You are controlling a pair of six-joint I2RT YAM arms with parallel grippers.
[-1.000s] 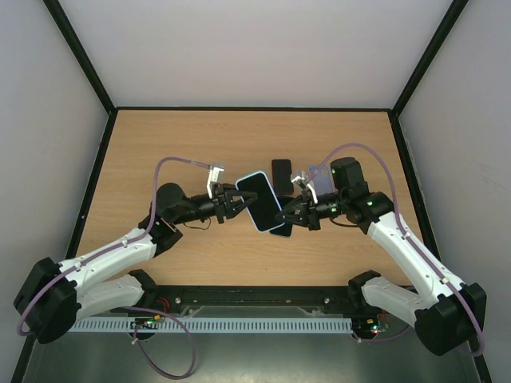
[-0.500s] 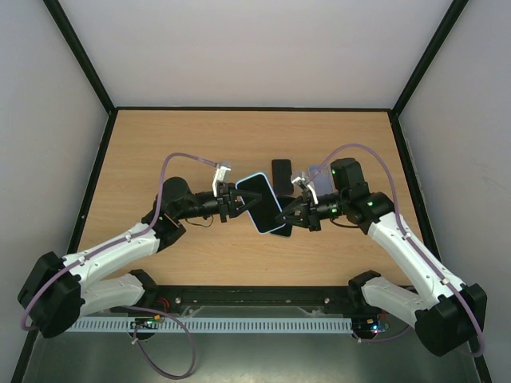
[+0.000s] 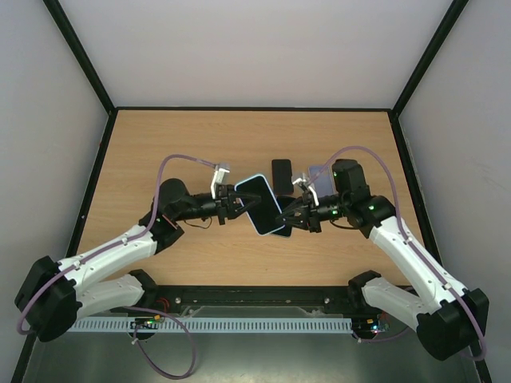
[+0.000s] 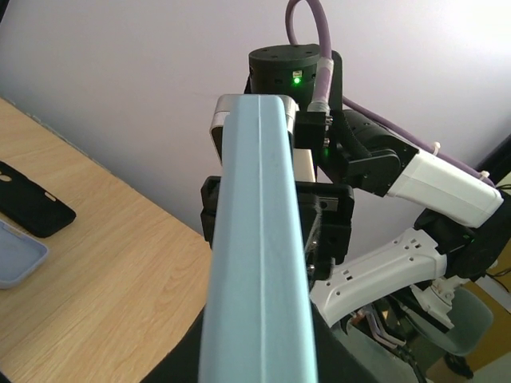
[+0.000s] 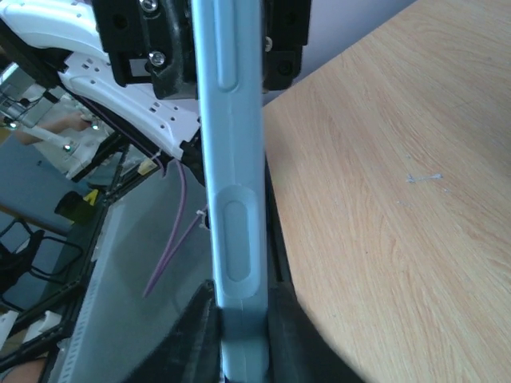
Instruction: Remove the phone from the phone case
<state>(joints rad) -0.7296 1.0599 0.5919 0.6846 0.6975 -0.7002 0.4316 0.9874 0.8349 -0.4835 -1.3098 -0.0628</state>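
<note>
A phone with a black screen sits in a light-blue case (image 3: 262, 204) and is held in the air above the middle of the table, between both arms. My left gripper (image 3: 232, 203) is shut on the case's left end. My right gripper (image 3: 291, 216) is shut on its right end. In the left wrist view the case's edge (image 4: 259, 255) runs up the middle of the frame from my left gripper (image 4: 259, 355). In the right wrist view the case's edge with its button bumps (image 5: 231, 159) rises from my right gripper (image 5: 242, 323).
An empty black case (image 3: 281, 170) and an empty lavender case (image 3: 320, 177) lie flat on the wooden table (image 3: 160, 152) just behind the held phone. Both also show in the left wrist view, the black case (image 4: 32, 209) and the lavender case (image 4: 16, 254). Black frame posts border the table.
Both arms have shifted slightly, the left wrist a little to the right and the right wrist a little outward. The cased phone stays gripped between them at nearly the same spot.
</note>
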